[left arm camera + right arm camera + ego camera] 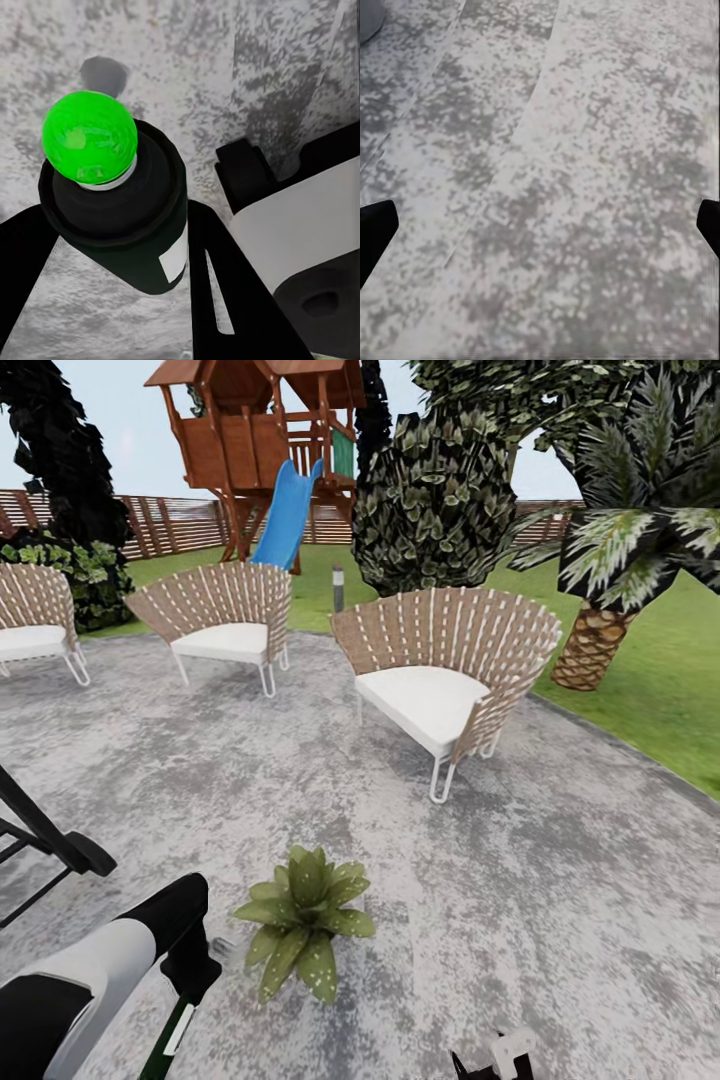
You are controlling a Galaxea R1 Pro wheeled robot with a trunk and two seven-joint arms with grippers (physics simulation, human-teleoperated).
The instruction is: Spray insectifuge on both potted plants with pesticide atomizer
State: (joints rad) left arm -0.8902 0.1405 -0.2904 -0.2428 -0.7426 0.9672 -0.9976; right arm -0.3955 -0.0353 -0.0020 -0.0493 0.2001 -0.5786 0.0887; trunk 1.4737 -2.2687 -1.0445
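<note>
One low green-leaved potted plant on grey mottled patio; three woven tan chairs. Left gripper clamps dark green spray bottle. Right gripper spread wide, empty.

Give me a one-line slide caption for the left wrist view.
Left gripper holds the dark pesticide atomizer above the mottled grey patio.

I see three woven chairs on the grey patio, a wooden play tower with a blue slide behind, and a palm on the lawn.
</note>
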